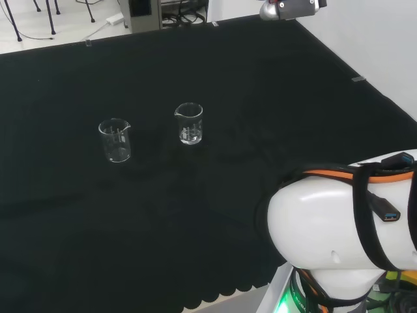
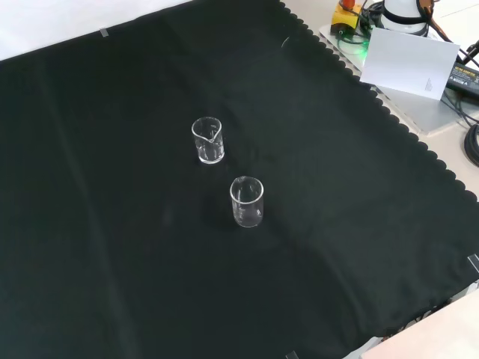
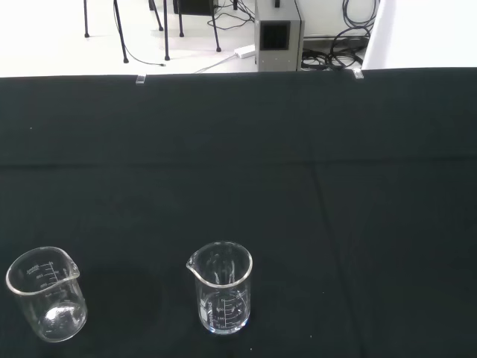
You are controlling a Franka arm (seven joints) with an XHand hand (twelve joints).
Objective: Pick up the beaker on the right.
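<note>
White arm link (image 1: 339, 228) is sitting nearest; can't tell the hand's state. Two beakers standing upright, apart; target beaker (image 1: 189, 122) at 3 o'clock of its twin (image 1: 115, 139), waiting untouched on the table (image 1: 260, 98).

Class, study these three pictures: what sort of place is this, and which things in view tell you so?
Probably a robotics lab set up for glassware handling. Two small clear glass beakers, one and another, stand on a bench draped in black cloth, the white robot arm link rises beside it, and cables and equipment lie behind.
</note>
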